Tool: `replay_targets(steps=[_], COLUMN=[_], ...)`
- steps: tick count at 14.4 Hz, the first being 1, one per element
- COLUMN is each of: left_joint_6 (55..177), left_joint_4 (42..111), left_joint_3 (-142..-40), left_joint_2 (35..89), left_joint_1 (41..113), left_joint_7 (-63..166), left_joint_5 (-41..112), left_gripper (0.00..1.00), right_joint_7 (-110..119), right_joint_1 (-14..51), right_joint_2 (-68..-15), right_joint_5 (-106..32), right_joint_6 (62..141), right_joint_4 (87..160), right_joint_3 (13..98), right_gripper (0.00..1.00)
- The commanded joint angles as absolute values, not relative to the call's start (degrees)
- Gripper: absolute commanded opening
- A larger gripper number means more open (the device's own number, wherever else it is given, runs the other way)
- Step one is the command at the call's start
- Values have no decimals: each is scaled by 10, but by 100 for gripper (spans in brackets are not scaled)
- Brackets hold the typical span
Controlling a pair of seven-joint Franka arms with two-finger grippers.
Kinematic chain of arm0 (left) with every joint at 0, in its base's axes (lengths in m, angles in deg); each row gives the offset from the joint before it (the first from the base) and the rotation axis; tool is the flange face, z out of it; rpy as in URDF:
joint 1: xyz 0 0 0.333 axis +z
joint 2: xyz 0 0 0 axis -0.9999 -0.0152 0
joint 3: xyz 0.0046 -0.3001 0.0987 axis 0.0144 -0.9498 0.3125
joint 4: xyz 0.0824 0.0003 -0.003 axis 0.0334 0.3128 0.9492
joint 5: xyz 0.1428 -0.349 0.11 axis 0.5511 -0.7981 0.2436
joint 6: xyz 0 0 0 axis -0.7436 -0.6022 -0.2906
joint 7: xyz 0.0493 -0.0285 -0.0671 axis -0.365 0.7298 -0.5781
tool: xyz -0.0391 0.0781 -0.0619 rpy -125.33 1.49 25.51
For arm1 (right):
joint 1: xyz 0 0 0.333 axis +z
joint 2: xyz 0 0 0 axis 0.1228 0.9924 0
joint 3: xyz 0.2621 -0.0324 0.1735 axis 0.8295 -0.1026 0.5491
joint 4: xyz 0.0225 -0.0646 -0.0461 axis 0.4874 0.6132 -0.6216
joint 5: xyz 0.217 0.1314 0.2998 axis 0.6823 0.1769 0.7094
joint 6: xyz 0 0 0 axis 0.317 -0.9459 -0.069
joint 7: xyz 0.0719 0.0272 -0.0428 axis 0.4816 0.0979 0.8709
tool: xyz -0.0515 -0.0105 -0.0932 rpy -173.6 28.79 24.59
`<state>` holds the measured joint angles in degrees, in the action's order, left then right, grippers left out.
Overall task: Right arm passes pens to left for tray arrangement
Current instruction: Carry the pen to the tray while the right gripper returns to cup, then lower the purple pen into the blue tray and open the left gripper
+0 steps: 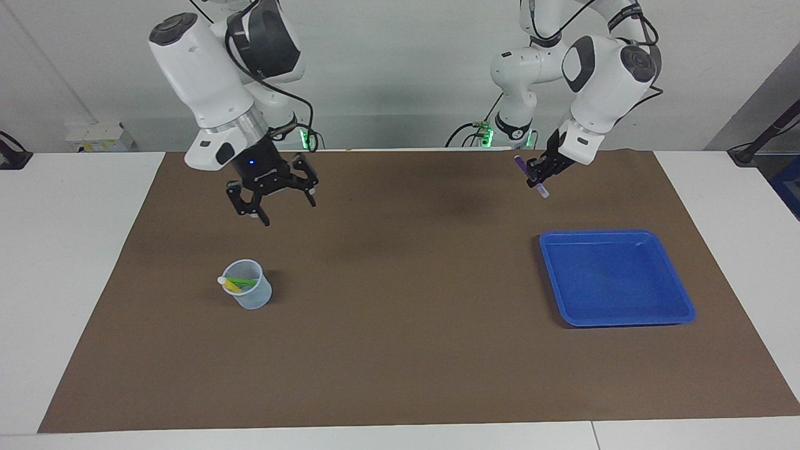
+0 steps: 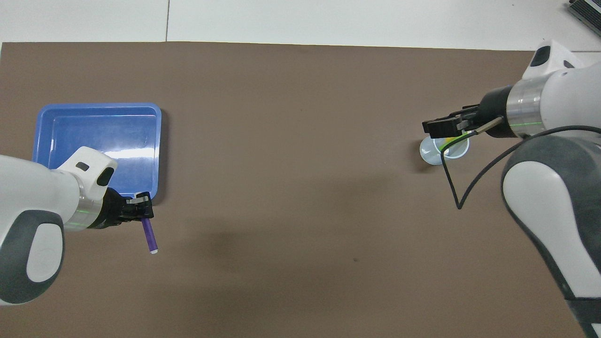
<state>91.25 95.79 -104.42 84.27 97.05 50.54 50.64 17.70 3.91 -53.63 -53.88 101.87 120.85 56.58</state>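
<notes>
— Where's the purple pen (image 1: 531, 174)?
— Clamped in the left gripper (image 1: 539, 173), up in the air over the brown mat (image 1: 400, 350), just off the tray (image 1: 681, 300) edge that lies nearest the robots. It hangs tilted, pale end lowest.
— And the tray itself?
— Blue, flat on the mat toward the left arm's end, nothing in it.
— The other pens?
— The green pen (image 1: 242, 282) and yellow pen (image 1: 231, 286) lean inside a small clear cup (image 1: 250, 295), well apart from the tray, toward the right arm's end.
— The right gripper (image 1: 273, 195)?
— Fingers spread, holding nothing, hovering over the mat near that cup.
</notes>
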Motion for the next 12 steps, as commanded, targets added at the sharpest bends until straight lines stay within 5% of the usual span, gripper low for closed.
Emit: replay_targets(steps=[1, 9, 12], left_joint_6=[975, 1038, 1028], left_joint_4=[943, 873, 800], left_joint_3=[-1043, -1043, -1043], left_joint_2=[785, 669, 598], left_joint_1=[979, 1079, 1097], left_joint_7=[569, 646, 675], left_joint_5=[568, 648, 690], left_gripper=[0, 0, 0], right_joint_7=[194, 218, 219], right_joint_1=[33, -1, -2], right_joint_2=[-536, -423, -411], right_joint_5=[-567, -624, -632], right_joint_6=[1059, 1127, 1130], right_joint_4=[1235, 1236, 1243], right_joint_3=[575, 575, 575], right_gripper=[100, 100, 100])
